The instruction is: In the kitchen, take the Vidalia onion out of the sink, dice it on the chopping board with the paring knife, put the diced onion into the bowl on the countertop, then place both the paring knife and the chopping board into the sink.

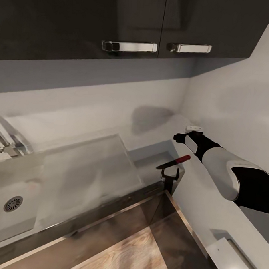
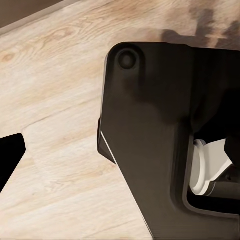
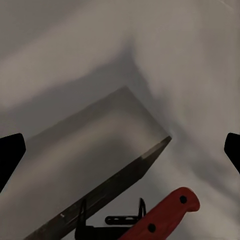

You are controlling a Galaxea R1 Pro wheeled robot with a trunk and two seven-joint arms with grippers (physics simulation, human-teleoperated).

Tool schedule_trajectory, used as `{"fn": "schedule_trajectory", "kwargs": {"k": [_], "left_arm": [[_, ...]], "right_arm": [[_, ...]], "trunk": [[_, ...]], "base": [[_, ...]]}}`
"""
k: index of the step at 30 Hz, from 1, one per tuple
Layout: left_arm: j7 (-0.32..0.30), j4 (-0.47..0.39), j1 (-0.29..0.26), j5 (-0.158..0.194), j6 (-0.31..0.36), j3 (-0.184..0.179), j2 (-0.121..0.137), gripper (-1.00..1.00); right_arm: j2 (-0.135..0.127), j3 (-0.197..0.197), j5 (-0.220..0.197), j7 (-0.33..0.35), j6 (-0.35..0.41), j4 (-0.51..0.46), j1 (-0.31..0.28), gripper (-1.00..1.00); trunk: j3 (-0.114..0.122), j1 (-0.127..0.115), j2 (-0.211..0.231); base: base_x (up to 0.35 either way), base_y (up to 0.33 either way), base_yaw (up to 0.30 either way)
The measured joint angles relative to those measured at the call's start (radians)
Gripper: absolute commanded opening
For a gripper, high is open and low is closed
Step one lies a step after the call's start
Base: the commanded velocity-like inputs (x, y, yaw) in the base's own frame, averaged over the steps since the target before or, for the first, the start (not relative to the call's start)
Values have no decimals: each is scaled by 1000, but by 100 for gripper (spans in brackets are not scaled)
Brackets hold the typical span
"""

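Observation:
The paring knife (image 1: 173, 161), dark-bladed with a red handle (image 3: 165, 214), sits over the countertop (image 1: 158, 132) near the corner, on a small black bracket-shaped piece (image 1: 169, 180). My right gripper (image 1: 177, 136) hovers just behind it toward the wall, open, fingertips (image 3: 10, 155) wide apart and holding nothing. The sink (image 1: 8, 222), with its round drain and drainboard (image 1: 87, 171), lies to the left. A white flared rim, part of my own base, shows at the lower right. The left wrist view shows one fingertip (image 2: 9, 157) far out over wood floor. The onion and chopping board are out of view.
Dark wall cabinets with steel handles (image 1: 130, 46) hang above the counter. The chrome tap (image 1: 7, 141) stands at the sink's back left. The counter turns a corner and runs along the right wall (image 1: 233, 97). My dark base (image 2: 165, 135) is over the wood floor.

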Motion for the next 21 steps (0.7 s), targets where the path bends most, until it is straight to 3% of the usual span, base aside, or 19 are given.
{"fn": "schedule_trajectory", "kwargs": {"k": [15,21], "left_arm": [[0,0,0,0,0,0,0,100],[0,0,0,0,0,0,0,100]], "right_arm": [[-1,-1,0,0,0,0,0,100],[-17,0,0,0,0,0,0,100]], "trunk": [[-24,0,0],[-33,0,0]], "base": [[0,0,0],[0,0,0]]}}
